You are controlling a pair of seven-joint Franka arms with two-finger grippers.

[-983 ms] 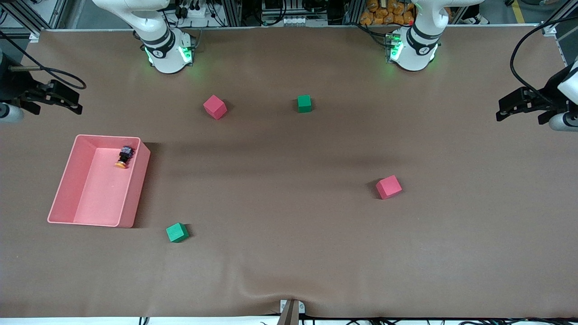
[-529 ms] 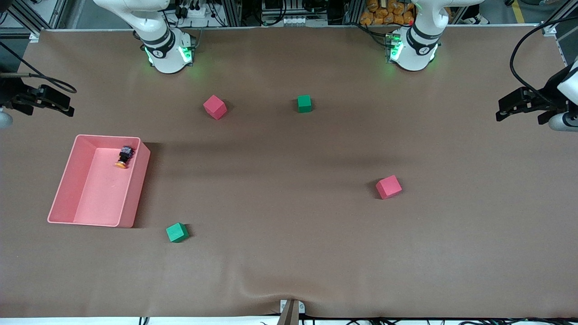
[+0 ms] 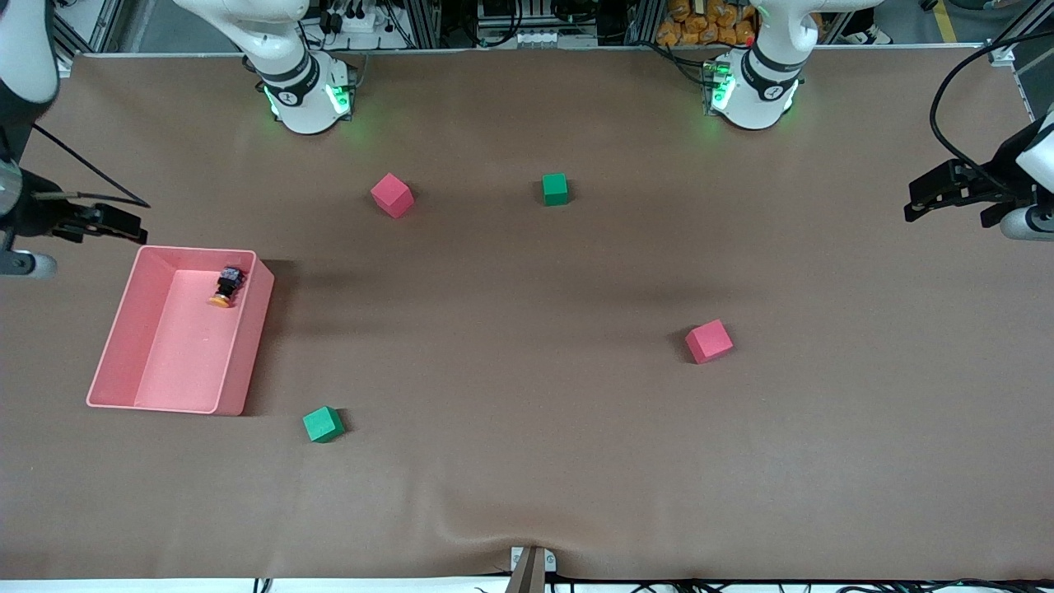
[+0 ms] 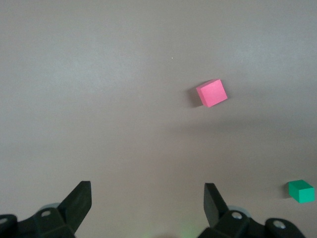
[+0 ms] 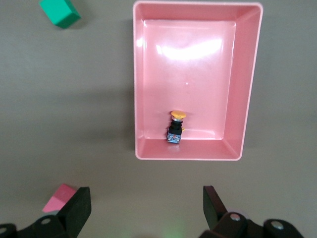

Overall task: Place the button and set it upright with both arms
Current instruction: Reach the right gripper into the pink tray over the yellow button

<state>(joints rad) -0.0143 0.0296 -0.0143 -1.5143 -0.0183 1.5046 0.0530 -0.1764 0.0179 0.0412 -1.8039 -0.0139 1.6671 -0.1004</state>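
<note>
— Even, fairly bright overhead light; the brown matte table cover shows soft dark bands across its middle.

— Glare?

— A white sheen on the floor of the pink plastic tray. Green glow spills around both arm bases. The foam cubes cast short soft shadows.

— Sharpness?

— Front view crisp; wrist views softer, slightly washed.

High over the table we face both bases, each wrist camera looks straight down, only the right one seeing the tray.
</note>
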